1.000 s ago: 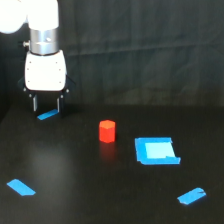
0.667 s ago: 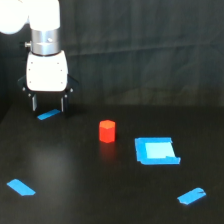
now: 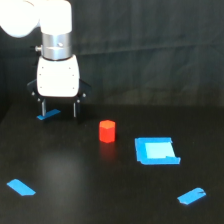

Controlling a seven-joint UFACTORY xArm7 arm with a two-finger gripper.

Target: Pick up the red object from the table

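Note:
The red object is a small red-orange stubby block standing on the black table, near the middle of the exterior view. My gripper hangs from the white arm to the exterior view's left of the block and slightly behind it, apart from it. Its two dark fingers point down with a wide gap between them and nothing held. A blue tape strip shows between and behind the fingers.
A larger blue square patch lies to the exterior view's right of the block. One blue tape strip lies at the front left, another at the front right. A dark curtain backs the table.
The gripper has moved toward the exterior view's right, closer to the red block, and sits a little lower in the view. The block and tape have not moved.

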